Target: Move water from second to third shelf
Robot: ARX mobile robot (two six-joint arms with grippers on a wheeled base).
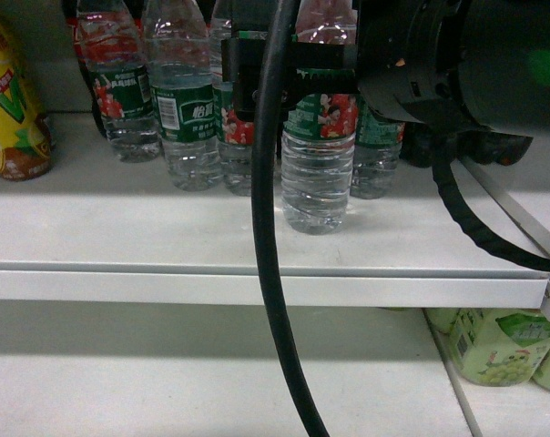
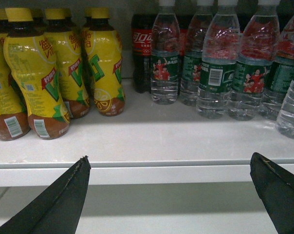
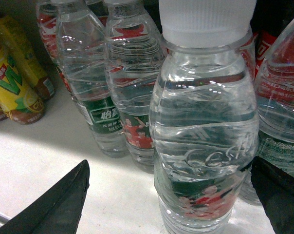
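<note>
Water bottle (image 3: 205, 131) stands between the spread, released right gripper (image 3: 171, 195) fingers, bottom cut off; left gripper (image 2: 171, 195) is open too.

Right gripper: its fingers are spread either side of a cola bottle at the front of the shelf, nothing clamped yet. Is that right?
Not quite. The bottle between the fingers is a water bottle, clear with a white cap and green label, not cola. The right wrist view shows it. The rest holds: the right gripper is open with a finger on each side, and the bottle stands near the front of the shelf.
</note>
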